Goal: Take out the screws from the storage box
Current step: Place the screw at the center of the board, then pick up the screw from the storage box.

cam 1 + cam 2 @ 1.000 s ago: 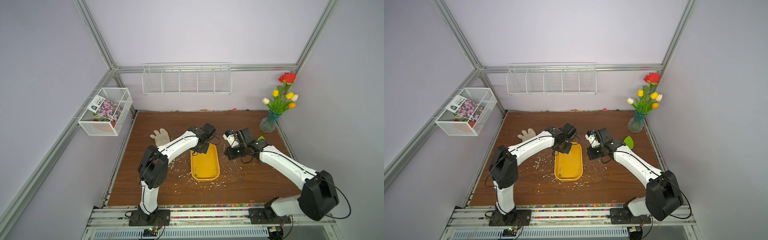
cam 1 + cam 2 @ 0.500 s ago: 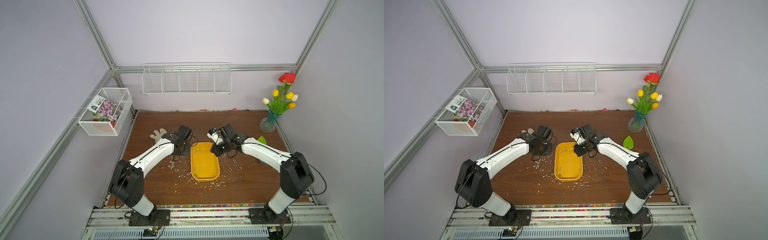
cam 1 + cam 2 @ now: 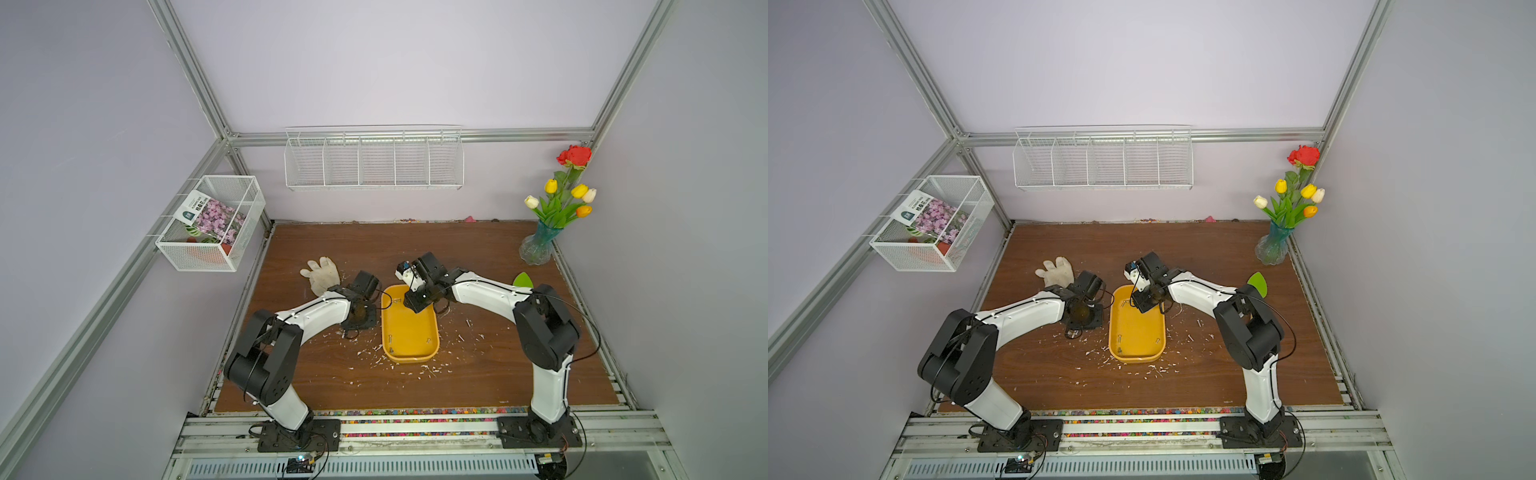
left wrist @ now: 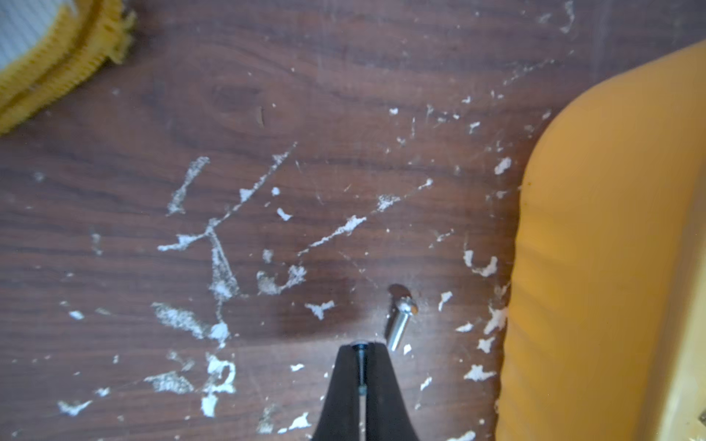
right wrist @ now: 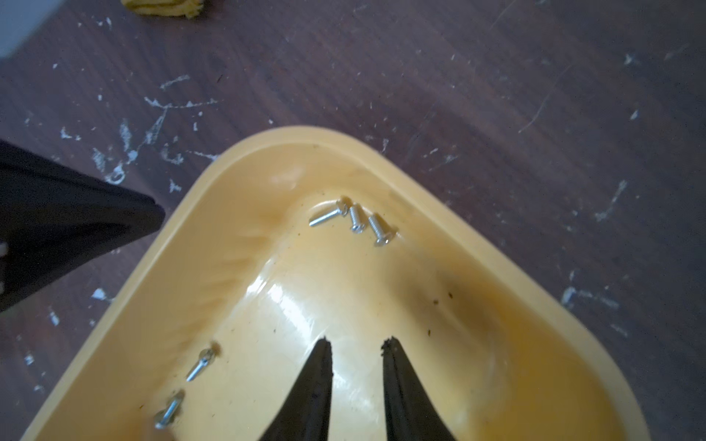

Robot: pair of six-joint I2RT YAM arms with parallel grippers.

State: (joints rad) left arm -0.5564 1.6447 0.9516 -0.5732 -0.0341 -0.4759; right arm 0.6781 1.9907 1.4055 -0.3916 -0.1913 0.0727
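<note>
Bearing storage box point(image 3: 409, 332), scuffed tabletop point(image 3: 478, 257), lilac walls point(image 3: 395, 62)

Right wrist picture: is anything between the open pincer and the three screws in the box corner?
Nothing visible. The right pincer hangs open over the floor of the storage box, and only yellow plastic lies between it and the three screws.
</note>
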